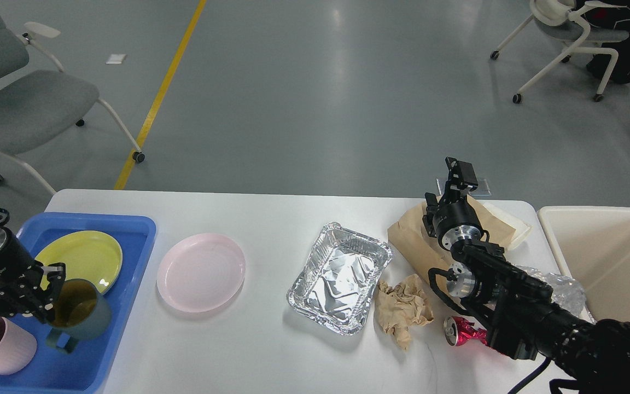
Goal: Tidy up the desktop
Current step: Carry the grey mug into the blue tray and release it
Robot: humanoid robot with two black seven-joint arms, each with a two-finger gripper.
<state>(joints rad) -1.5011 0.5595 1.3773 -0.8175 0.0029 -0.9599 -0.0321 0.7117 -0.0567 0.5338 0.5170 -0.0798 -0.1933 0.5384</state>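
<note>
Desktop [271,350] lies right of left claw [47,298] gripping cup [79,311].

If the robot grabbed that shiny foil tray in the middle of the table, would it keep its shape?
Probably not fully. The foil tray looks like thin aluminium, its bottom already creased, so a pinch on the rim would likely dent it. It appears empty, so likely very light and apt to slide on the smooth desktop if pushed.

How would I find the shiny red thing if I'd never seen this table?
Start at the cream bin off the white desktop's right end. Near the table's front edge, beside crumpled brown paper, lies a crushed red can: the only red, metallic thing there.
</note>
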